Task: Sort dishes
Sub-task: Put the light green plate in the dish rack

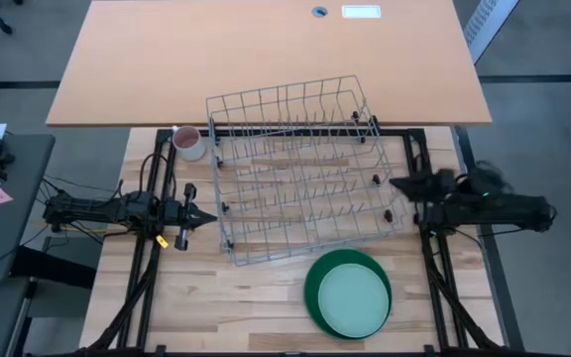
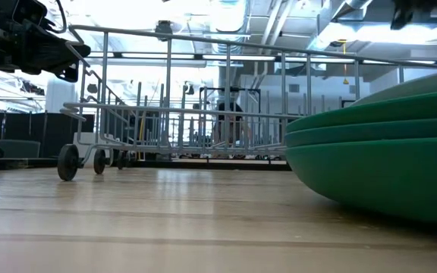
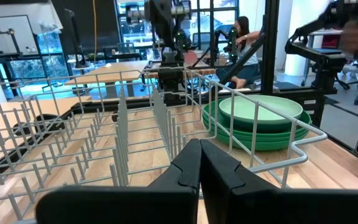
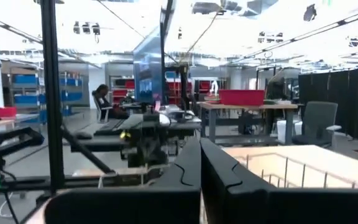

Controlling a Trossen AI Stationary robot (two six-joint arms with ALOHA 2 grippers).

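On the near part of the light wooden table (image 1: 216,307), toward the right arm's side, sits the stack of round glossy plates (image 1: 348,294): dark green large ones below, a small pale mint green plate (image 1: 354,297) on top. High view gives only the top plate ringed by a dark green rim. Low view shows the stack's edge (image 2: 385,152) in profile, three green rims layered, top surface hidden. Left wrist view shows the mint plate (image 3: 260,109) resting on the green ones, seen through the rack wires.

Just beyond the stack stands the grey wire dish rack (image 1: 300,169), skewed on the table, nothing in it. Low view adds its small black wheels (image 2: 68,161), which the high view barely shows.

Left gripper (image 1: 209,215) hangs at the rack's left side, near its edge; left wrist view shows its two dark fingers (image 3: 185,165) pressed together, holding nothing. Right gripper (image 1: 397,183) is at the rack's right side; right wrist view shows its fingers (image 4: 188,168) likewise together, empty, aimed at the room.

Small pinkish-white mug (image 1: 187,142) stands by the rack's far left corner. A seated person (image 3: 241,37) shows in the room beyond.
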